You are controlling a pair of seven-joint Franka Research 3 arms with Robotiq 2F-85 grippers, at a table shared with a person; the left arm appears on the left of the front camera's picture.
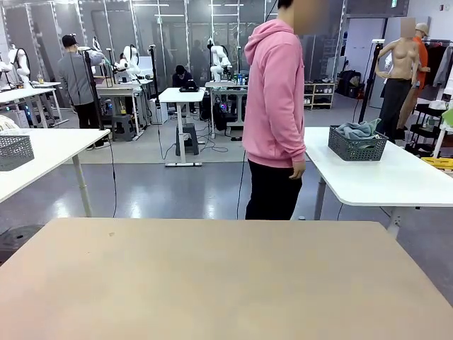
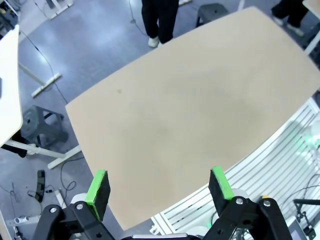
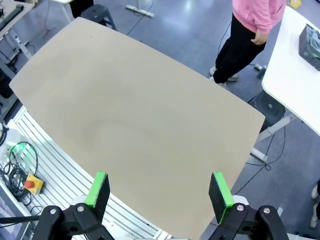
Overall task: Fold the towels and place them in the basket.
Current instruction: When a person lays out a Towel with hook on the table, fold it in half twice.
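Two grippers, left [image 2: 159,176] and right [image 3: 159,178], hang with jaws apart and unladen over the tan table [image 1: 212,283]; the basket [image 1: 357,149], towels [image 1: 359,129] heaped inside, sits on a white table [image 1: 396,180] beside the person [image 1: 276,106], well apart. Judged: folding not begun; the next move needs a towel brought within reach.

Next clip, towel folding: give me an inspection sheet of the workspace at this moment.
Surface: beige table, plain top.
Job's things: basket on the white side table at right, towels heaped in it.
Clutter: nothing seen.
Grippers: left gripper and right gripper open above the beige table, holding nothing.
Cables: cables by a yellow button box.
Surroundings: person in pink hoodie at the far side; second basket at left.
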